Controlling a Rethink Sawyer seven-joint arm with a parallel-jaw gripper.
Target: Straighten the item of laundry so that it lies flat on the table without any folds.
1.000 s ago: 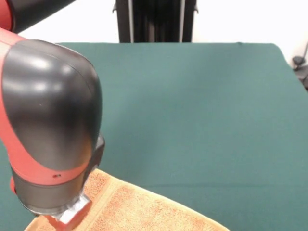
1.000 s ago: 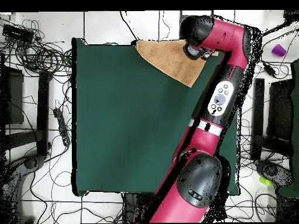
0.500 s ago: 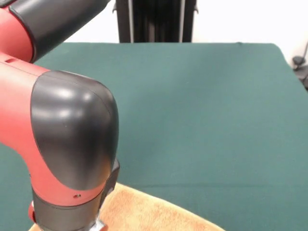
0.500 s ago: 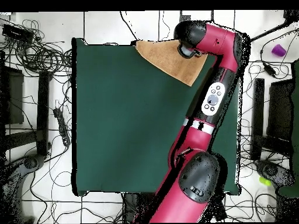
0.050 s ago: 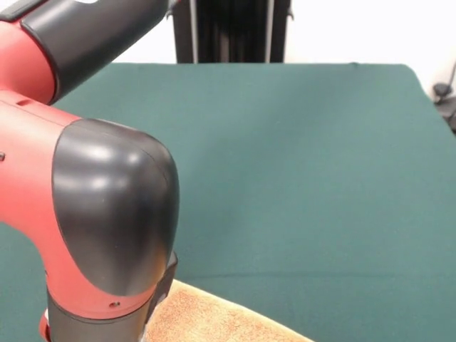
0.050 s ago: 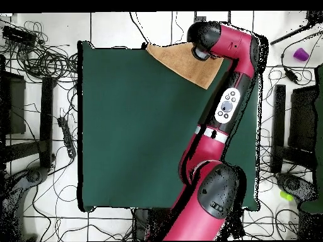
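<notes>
Table [image 6: 126, 126] fills both views, green and bare mid-surface. Arm [image 6: 224, 113] reaches to its far edge, probably to drag the cloth inward. Towel [image 6: 186, 63] lies there, skewed, one corner overhanging. Claw hidden under the wrist; cannot tell its state.

Arm [image 5: 92, 214] looms left — towel [image 5: 206, 317] edge beneath, on table [image 5: 306, 164].

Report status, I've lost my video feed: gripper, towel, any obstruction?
Gripper hidden under the arm's wrist, state unknown. Towel at the table edge, corner overhanging, arm head over it. Nothing else on the table.
</notes>
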